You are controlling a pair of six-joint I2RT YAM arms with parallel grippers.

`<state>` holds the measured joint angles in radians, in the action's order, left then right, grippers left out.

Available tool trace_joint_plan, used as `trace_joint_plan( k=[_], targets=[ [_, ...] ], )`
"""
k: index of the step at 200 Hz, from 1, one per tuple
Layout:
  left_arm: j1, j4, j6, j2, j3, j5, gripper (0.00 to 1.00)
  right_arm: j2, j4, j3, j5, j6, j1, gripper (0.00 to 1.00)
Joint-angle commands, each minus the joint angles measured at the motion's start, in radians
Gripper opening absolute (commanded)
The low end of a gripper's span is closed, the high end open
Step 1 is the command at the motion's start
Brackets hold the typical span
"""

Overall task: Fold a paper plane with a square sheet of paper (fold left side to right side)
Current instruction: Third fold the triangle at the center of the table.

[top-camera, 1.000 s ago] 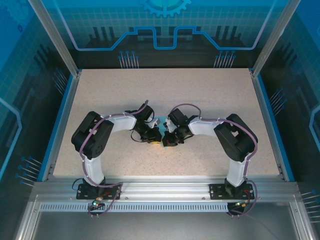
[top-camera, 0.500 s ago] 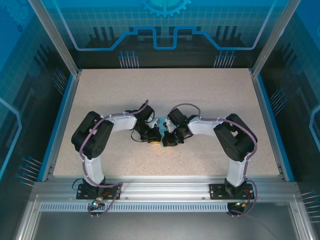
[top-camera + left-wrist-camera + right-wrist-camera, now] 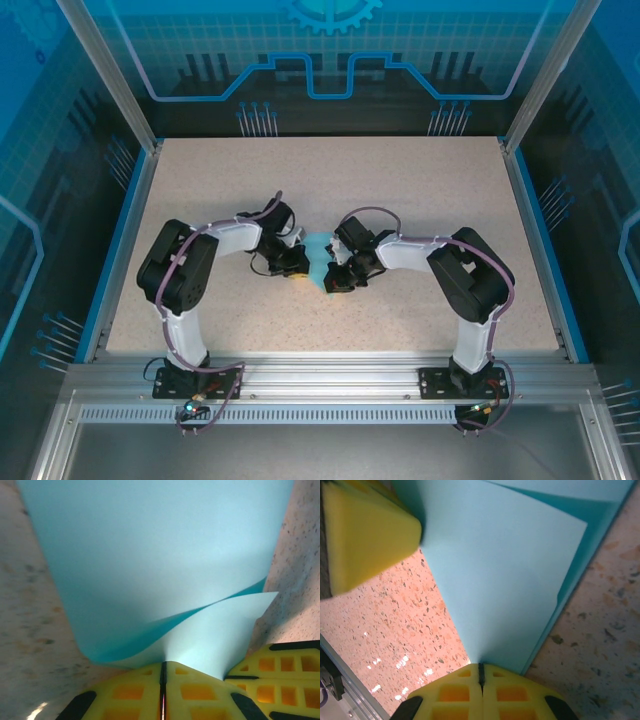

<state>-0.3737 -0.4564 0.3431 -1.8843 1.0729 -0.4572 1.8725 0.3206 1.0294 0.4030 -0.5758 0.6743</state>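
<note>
The light-blue sheet of paper (image 3: 319,252) lies folded in layers on the table between my two grippers. My left gripper (image 3: 297,266) is shut on its left edge. In the left wrist view the yellow fingertips (image 3: 150,672) meet, and the paper (image 3: 160,555) rises from the seam with an upper layer curling over a lower one. My right gripper (image 3: 336,279) is shut on the near tip of the paper. In the right wrist view the paper (image 3: 505,570) fans out from the closed right gripper (image 3: 480,666), and a left fingertip (image 3: 367,535) is at its left edge.
The speckled beige table (image 3: 400,190) spreads wide behind and to both sides of the paper. Blue rails (image 3: 530,230) edge it left and right, and an aluminium frame (image 3: 330,375) runs along the near edge by the arm bases.
My left arm has drawn back to the left, so more of the blue paper shows between the two grippers. The right arm has stayed in place.
</note>
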Motion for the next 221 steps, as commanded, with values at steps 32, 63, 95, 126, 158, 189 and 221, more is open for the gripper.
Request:
trace_joint_plan(
  k=[32,63,95,126,158,189,221],
  targets=[
    [0.104,-0.029,-0.045,-0.041,0.031,0.159,0.10,0.053,0.122,-0.049,-0.081,0.012,0.017,0.00],
    [0.132,-0.039,-0.059,-0.042,0.040,0.167,0.10,0.053,0.118,-0.052,-0.078,0.010,0.017,0.00],
    [0.131,-0.033,-0.076,0.033,0.012,0.124,0.11,0.050,0.118,-0.051,-0.079,0.008,0.016,0.00],
    [0.126,-0.023,-0.054,0.124,-0.039,0.091,0.12,0.051,0.114,-0.044,-0.075,0.005,0.016,0.00],
    [0.048,0.007,-0.017,0.139,-0.041,0.025,0.13,0.054,0.118,-0.034,-0.075,0.004,0.016,0.00],
    [-0.019,0.050,0.029,0.085,-0.015,-0.013,0.14,0.049,0.117,-0.036,-0.077,-0.001,0.017,0.00],
    [-0.057,0.047,0.028,0.022,0.036,-0.012,0.13,0.044,0.113,-0.033,-0.076,-0.002,0.019,0.00]
  ],
)
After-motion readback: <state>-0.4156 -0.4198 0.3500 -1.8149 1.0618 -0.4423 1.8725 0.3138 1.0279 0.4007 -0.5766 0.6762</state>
